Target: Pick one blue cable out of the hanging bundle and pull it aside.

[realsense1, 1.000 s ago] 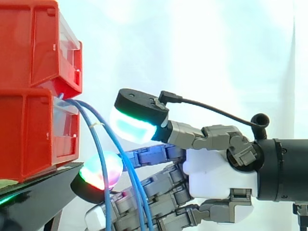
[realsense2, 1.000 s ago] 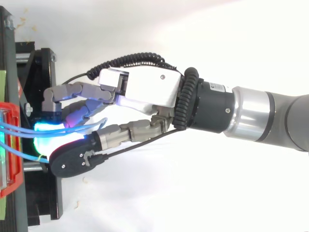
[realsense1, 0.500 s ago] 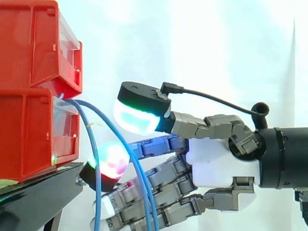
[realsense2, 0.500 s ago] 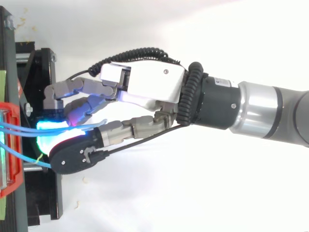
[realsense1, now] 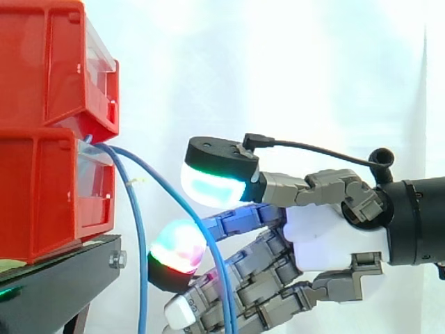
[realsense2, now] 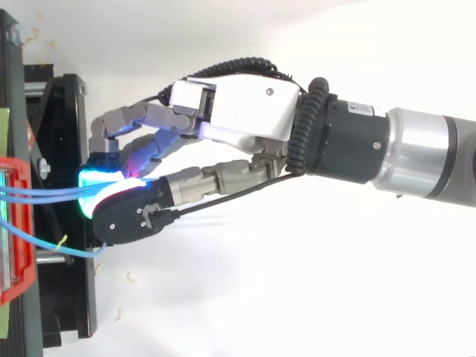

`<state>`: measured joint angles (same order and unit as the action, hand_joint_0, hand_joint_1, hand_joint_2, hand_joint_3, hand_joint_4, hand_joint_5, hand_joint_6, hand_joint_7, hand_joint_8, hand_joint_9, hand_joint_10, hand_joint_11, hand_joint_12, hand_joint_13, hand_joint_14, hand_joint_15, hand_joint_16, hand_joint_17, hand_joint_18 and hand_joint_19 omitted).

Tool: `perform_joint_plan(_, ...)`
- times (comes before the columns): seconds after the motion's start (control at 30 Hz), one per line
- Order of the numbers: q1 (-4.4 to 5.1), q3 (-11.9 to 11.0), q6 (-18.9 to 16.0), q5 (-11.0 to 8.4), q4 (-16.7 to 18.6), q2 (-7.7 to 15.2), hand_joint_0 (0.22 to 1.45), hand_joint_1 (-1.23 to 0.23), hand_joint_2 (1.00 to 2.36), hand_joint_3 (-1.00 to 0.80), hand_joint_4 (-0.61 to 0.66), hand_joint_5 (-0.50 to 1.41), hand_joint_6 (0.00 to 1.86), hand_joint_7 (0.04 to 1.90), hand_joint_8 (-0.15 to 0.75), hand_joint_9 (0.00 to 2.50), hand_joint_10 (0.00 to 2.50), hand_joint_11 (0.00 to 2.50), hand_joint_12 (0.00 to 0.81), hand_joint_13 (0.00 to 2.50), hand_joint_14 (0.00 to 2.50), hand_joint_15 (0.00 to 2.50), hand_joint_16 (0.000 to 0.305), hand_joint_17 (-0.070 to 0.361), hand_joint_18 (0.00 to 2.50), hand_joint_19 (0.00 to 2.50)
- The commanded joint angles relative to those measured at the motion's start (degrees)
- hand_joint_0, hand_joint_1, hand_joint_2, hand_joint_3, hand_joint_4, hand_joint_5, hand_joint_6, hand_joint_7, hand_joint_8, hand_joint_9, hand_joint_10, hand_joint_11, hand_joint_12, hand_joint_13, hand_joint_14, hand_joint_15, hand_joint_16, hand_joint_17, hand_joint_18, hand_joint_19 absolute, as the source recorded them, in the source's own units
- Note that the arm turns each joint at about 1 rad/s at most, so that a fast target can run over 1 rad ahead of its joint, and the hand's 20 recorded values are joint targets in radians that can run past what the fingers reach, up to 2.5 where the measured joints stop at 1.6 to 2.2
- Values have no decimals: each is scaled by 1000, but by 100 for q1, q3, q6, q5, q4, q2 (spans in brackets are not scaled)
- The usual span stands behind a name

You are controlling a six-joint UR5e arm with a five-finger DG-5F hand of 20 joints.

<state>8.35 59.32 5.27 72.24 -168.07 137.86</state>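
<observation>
Robot hand (realsense1: 327,240) clamps thumb and curled fingers on two of three blue cables (realsense1: 174,193), held aside from the third, which hangs straight below two stacked red bins (realsense1: 42,69) on one black stand (realsense1: 62,278) before a white curtain (realsense1: 292,69).

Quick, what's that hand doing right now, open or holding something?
Hand: closed, thumb and fingers around one blue cable.

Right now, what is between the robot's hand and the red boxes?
In the side view, blue cables cross that gap: one hangs straight down by the red bins, another arcs out to the hand.
</observation>
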Motion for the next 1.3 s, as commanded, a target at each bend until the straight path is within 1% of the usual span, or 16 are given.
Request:
perform_joint_plan(0.0,-18,1,0,36,-41,-5,573,-577,1014,-345,181,-158,755,1081,321,803,11,311,348,560,10,276,52,117,482,353)
perform_joint_plan(0.07,-18,1,9,36,-41,-13,574,-585,1016,-307,184,-170,781,1104,324,799,9,341,347,567,11,293,52,117,488,361)
perform_joint_plan(0.1,-9,-8,9,36,-41,-13,571,-591,1019,-271,202,-192,837,1034,322,795,10,377,348,571,10,293,52,117,501,358)
perform_joint_plan(0.27,0,-69,26,27,-41,-13,581,-663,1022,-190,174,-205,873,1010,324,779,13,430,353,587,12,314,52,117,525,374)
perform_joint_plan(0.33,-18,-113,26,36,-41,-13,593,-695,1021,-205,164,-208,878,1000,319,776,12,443,348,590,12,311,52,117,536,360)
perform_joint_plan(0.4,-26,-201,26,36,-94,-13,624,-775,1015,-318,153,-211,890,970,311,784,12,455,348,611,11,310,52,116,587,344)
perform_joint_plan(0.53,-18,-254,70,36,-525,-136,655,-799,1003,-456,156,-207,894,954,307,796,12,462,342,628,11,310,51,116,633,342)
perform_joint_plan(0.63,-26,-254,70,45,-586,-172,628,-778,1000,-500,181,-197,890,981,311,821,13,469,341,639,12,313,51,115,645,350)
perform_joint_plan(0.67,-26,-254,70,45,-595,-198,592,-756,1000,-500,189,-195,889,993,313,833,13,469,343,644,12,321,51,115,646,359)
perform_joint_plan(0.7,-35,-254,79,36,-604,-207,538,-712,1000,-500,201,-189,886,992,330,853,12,467,354,653,12,321,53,119,658,366)
perform_joint_plan(0.8,-26,-254,88,45,-639,-216,482,-563,1000,-500,221,-181,879,985,351,878,11,462,380,664,12,331,58,130,662,389)
perform_joint_plan(0.93,-35,-245,79,45,-674,-216,483,-460,1000,-500,218,-177,864,1001,364,885,11,457,385,658,13,340,59,132,643,411)
perform_joint_plan(1.0,-35,-245,88,45,-709,-242,515,-459,1000,-500,210,-177,859,1017,354,878,12,452,374,648,12,346,56,126,623,424)
perform_joint_plan(1.03,-26,-254,88,45,-718,-242,529,-469,1001,-485,203,-178,857,1026,350,877,12,446,369,646,12,345,55,124,615,427)
perform_joint_plan(1.1,-35,-254,88,45,-753,-268,572,-529,1013,-348,196,-179,853,1063,346,879,12,457,360,639,14,348,53,119,601,431)
perform_joint_plan(1.27,-35,-254,70,36,-762,-268,573,-610,1022,-188,196,-196,881,1034,339,847,13,498,358,645,12,356,53,119,612,418)
